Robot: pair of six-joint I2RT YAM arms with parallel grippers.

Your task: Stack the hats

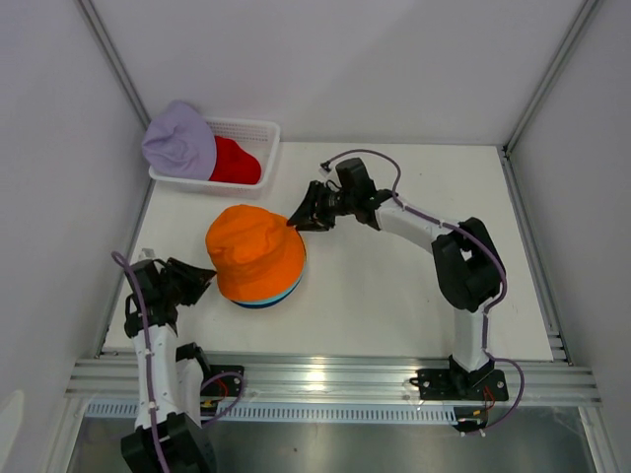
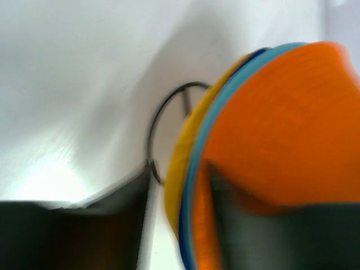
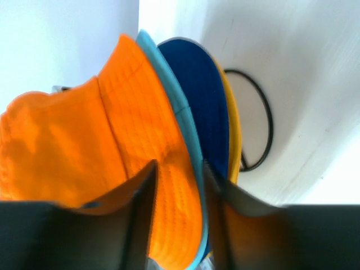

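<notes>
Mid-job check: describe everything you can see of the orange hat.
The orange hat is a soft fabric bucket hat, stitched in rows, round crown up, floppy brim spread. It tops the stack mid-table, resting on the teal hat, with the navy hat and yellow hat beneath. Its brim passes between the parted fingers of the right end effector; the left end effector is at its opposite edge.

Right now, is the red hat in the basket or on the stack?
In: the red hat lies inside the basket beside the lavender hat, apart from the orange hat.
</notes>
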